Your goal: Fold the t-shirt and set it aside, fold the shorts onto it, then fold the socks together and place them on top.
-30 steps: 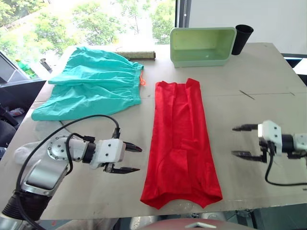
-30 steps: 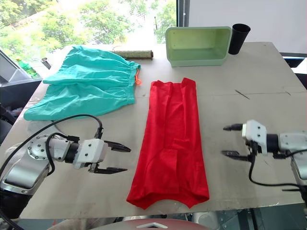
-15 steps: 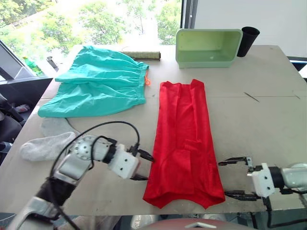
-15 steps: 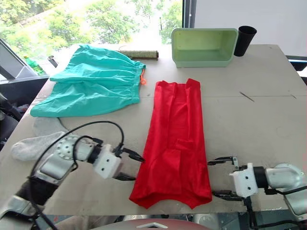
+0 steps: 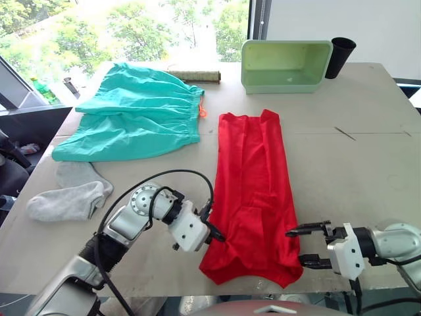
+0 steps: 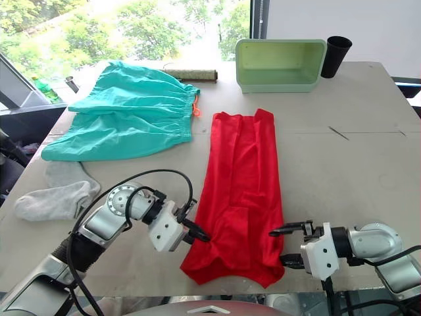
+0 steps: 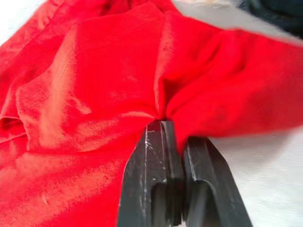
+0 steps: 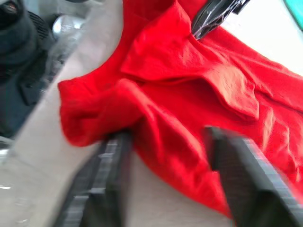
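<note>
The t-shirt (image 5: pixel 253 197) lies as a long strip at frame centre on the tabletop (image 5: pixel 348 158). My left pincer (image 5: pixel 216 235) is clenched on its lower left edge. My right pincer (image 5: pixel 306 243) is spread at the lower right corner, fabric between its fingers.

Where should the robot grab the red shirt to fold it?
Probably at the two near bottom corners, coming in from each side. The t-shirt lies flat as a long strip, so lifting that end lets it fold over. The left hand is shut on the left corner; the right hand is open at the right corner.
</note>
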`<state>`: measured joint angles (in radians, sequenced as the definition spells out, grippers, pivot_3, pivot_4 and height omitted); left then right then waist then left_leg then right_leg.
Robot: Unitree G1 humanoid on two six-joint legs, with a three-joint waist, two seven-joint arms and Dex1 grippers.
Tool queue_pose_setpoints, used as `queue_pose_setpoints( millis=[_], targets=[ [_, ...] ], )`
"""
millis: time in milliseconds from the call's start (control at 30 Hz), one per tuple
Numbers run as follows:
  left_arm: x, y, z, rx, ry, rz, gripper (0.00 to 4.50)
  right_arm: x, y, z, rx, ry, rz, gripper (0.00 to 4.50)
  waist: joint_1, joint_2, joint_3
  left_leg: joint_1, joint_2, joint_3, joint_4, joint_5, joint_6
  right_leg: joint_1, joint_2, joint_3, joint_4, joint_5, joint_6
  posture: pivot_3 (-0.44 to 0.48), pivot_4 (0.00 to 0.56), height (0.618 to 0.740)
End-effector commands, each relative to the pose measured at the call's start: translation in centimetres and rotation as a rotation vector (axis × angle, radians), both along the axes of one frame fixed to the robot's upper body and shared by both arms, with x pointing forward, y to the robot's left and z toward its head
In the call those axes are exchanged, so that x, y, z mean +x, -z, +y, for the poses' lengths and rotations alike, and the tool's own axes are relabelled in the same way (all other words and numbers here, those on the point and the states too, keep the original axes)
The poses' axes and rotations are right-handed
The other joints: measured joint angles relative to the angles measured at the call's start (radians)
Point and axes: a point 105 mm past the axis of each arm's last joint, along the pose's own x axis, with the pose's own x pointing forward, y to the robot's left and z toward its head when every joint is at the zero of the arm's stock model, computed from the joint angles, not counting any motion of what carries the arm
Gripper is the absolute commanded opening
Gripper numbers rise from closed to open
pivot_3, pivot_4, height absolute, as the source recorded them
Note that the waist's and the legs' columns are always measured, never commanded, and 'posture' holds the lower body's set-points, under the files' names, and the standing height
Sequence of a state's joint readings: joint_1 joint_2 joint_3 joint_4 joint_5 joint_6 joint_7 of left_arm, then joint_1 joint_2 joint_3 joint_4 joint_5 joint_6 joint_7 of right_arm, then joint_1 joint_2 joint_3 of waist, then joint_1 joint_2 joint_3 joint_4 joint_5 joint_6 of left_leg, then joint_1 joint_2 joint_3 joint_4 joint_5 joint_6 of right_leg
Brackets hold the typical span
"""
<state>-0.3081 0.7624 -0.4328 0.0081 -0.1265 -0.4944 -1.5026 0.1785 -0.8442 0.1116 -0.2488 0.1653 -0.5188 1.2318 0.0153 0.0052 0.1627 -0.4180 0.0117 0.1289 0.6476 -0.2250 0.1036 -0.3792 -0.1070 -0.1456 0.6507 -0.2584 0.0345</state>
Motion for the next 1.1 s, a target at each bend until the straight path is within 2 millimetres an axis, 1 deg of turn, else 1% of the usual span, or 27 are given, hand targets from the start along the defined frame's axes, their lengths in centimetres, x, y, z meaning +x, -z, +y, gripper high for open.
queue_pose_setpoints(
  millis=[33,67,100,200,300,367,433,467,500,533,633,667,700,733,767,800,833,867,900,933,1033,1100],
  targets=[
    [-1.2,-0.1,0.6,0.013,0.040,0.027,0.00,-0.6,-0.8,0.5,0.041,-0.011,0.011,0.54,0.000,0.000,0.000,0.000,0.000,0.000,0.000,0.000,0.000,0.000,0.000,0.000,0.000,0.000,0.000,0.000,0.150,0.740],
    [-1.5,-0.2,0.8,0.014,0.038,0.046,0.00,-1.0,-0.8,0.6,0.043,-0.016,0.038,0.10,0.000,0.000,0.000,0.000,0.000,0.000,0.000,0.000,0.000,0.000,0.000,0.000,0.000,0.000,0.000,0.000,0.150,0.740],
    [-1.8,-0.4,1.0,0.016,0.034,0.069,0.00,-1.4,-0.7,0.6,0.041,-0.019,0.064,0.04,0.000,0.000,0.000,0.000,0.000,0.000,0.000,0.000,0.000,0.000,0.000,0.000,0.000,0.000,0.000,0.000,0.150,0.740],
    [-2.9,-0.8,1.7,0.028,0.027,0.157,0.00,-2.8,-0.5,0.7,0.031,-0.028,0.139,0.04,0.000,0.000,0.000,0.000,0.000,0.000,0.000,0.000,0.000,0.000,0.000,0.000,-0.001,0.000,0.000,0.000,0.150,0.740],
    [-5.5,-2.4,2.4,0.021,-0.025,0.380,0.00,-5.3,-1.2,1.3,0.065,-0.017,0.329,0.04,-0.001,0.000,0.000,0.000,0.000,0.000,0.000,-0.001,0.001,0.000,0.000,0.000,-0.002,-0.001,0.000,0.000,0.150,0.740],
    [-6.5,-3.9,2.7,0.015,-0.087,0.546,0.00,-6.7,-2.6,1.9,0.137,0.039,0.534,0.04,0.000,0.000,0.001,0.000,0.000,-0.001,-0.002,-0.001,0.002,0.001,0.000,0.000,-0.004,-0.003,-0.002,0.000,0.150,0.740],
    [-6.7,-4.8,2.6,0.013,-0.133,0.637,0.00,-7.2,-3.6,2.2,0.178,0.077,0.661,0.04,0.001,0.000,0.001,0.000,0.000,-0.002,-0.003,-0.003,0.005,0.001,0.000,0.000,-0.005,-0.003,-0.002,0.000,0.150,0.740],
    [-6.6,-5.3,2.7,0.013,-0.158,0.676,0.00,-7.0,-4.2,2.3,0.195,0.098,0.714,0.04,-0.001,0.000,0.000,0.000,0.000,-0.002,-0.003,-0.004,0.006,0.001,0.000,0.000,-0.005,-0.004,-0.002,0.000,0.150,0.740],
    [-6.1,-6.0,2.7,-0.002,-0.202,0.729,0.00,-6.3,-5.0,2.2,0.230,0.130,0.759,0.04,-0.001,0.000,0.000,0.000,0.000,-0.003,-0.003,-0.004,0.006,0.002,0.000,0.000,-0.005,-0.004,-0.002,0.000,0.150,0.740],
    [-5.3,-6.7,2.6,-0.034,-0.254,0.776,0.00,-4.9,-5.9,2.1,0.273,0.167,0.781,0.04,-0.001,-0.001,0.000,0.000,0.000,-0.002,-0.002,-0.004,0.006,0.002,0.000,0.001,-0.006,-0.004,-0.002,0.000,0.150,0.740],
    [-1.9,-8.0,2.6,-0.159,-0.424,0.847,0.00,0.2,-8.0,1.7,0.413,0.286,0.773,0.04,-0.002,-0.003,0.002,0.000,0.000,-0.004,-0.001,-0.004,0.007,0.001,0.000,0.001,-0.006,-0.004,-0.002,0.000,0.150,0.740],
    [-1.1,-8.2,2.6,-0.185,-0.460,0.863,0.00,1.2,-8.4,1.7,0.433,0.305,0.775,0.04,-0.002,-0.004,0.002,0.000,-0.001,-0.006,-0.001,-0.004,0.007,0.001,0.001,0.001,-0.007,-0.004,-0.001,0.000,0.150,0.740],
    [0.2,-8.6,2.7,-0.236,-0.518,0.882,0.00,2.8,-8.7,1.6,0.450,0.332,0.764,0.04,-0.001,-0.004,0.003,0.001,-0.001,-0.007,0.000,-0.004,0.007,0.001,0.001,0.001,-0.007,-0.004,-0.001,0.000,0.150,0.740],
    [1.1,-8.8,2.8,-0.270,-0.553,0.897,0.00,3.8,-8.9,1.6,0.458,0.349,0.760,0.04,0.000,-0.005,0.002,0.000,-0.002,-0.007,-0.001,-0.004,0.007,0.001,0.000,0.001,-0.007,-0.004,-0.001,0.000,0.150,0.740],
    [2.4,-9.0,3.1,-0.315,-0.612,0.917,0.00,5.4,-9.2,1.6,0.477,0.374,0.744,0.04,0.002,-0.005,0.003,0.000,-0.003,-0.007,-0.001,-0.004,0.007,0.001,0.000,0.000,-0.008,-0.003,-0.001,0.000,0.150,0.740],
    [3.8,-9.2,3.4,-0.376,-0.671,0.918,0.00,7.4,-9.4,1.4,0.499,0.422,0.713,0.04,0.001,-0.005,0.003,-0.001,-0.003,-0.007,-0.001,-0.003,0.004,0.000,0.000,0.000,-0.008,-0.002,0.000,0.000,0.150,0.740],
    [4.7,-9.3,3.7,-0.412,-0.707,0.919,0.00,8.8,-9.5,1.4,0.511,0.453,0.696,0.04,0.000,-0.006,0.003,-0.002,-0.003,-0.007,-0.001,-0.002,0.005,0.000,0.000,-0.001,-0.008,-0.001,0.002,0.000,0.150,0.740],
    [5.9,-9.2,4.0,-0.456,-0.763,0.901,0.00,10.2,-9.6,1.4,0.527,0.482,0.680,0.04,-0.001,-0.006,0.003,-0.002,-0.003,-0.007,0.000,-0.001,0.006,0.001,0.001,-0.002,-0.008,0.001,-0.001,0.000,0.150,0.740],
    [6.6,-9.0,4.1,-0.481,-0.797,0.888,0.00,11.0,-9.6,1.4,0.534,0.498,0.674,0.04,-0.001,-0.006,0.003,-0.004,-0.003,-0.007,0.000,-0.001,0.006,0.000,0.001,-0.002,-0.008,0.002,-0.001,0.000,0.150,0.740],
    [7.6,-8.9,4.4,-0.521,-0.847,0.880,0.00,12.3,-9.5,1.4,0.535,0.527,0.660,0.04,-0.002,-0.006,0.003,-0.004,-0.003,-0.007,0.000,-0.001,0.006,0.000,0.001,-0.003,-0.008,0.002,-0.001,0.000,0.150,0.740],
    [11.3,-9.1,5.5,-0.682,-1.030,0.837,0.00,16.5,-8.6,1.5,0.517,0.637,0.591,0.04,-0.002,-0.006,0.003,-0.004,-0.003,-0.006,0.000,-0.002,0.006,0.001,0.002,-0.004,-0.008,0.002,-0.001,0.000,0.150,0.740],
    [12.9,-9.4,5.7,-0.751,-1.106,0.831,0.00,18.6,-7.8,1.6,0.496,0.717,0.578,0.04,-0.002,-0.007,0.003,-0.005,-0.003,-0.006,0.003,-0.001,0.006,0.001,0.002,-0.004,-0.005,0.002,-0.001,0.000,0.150,0.740]
  ],
)
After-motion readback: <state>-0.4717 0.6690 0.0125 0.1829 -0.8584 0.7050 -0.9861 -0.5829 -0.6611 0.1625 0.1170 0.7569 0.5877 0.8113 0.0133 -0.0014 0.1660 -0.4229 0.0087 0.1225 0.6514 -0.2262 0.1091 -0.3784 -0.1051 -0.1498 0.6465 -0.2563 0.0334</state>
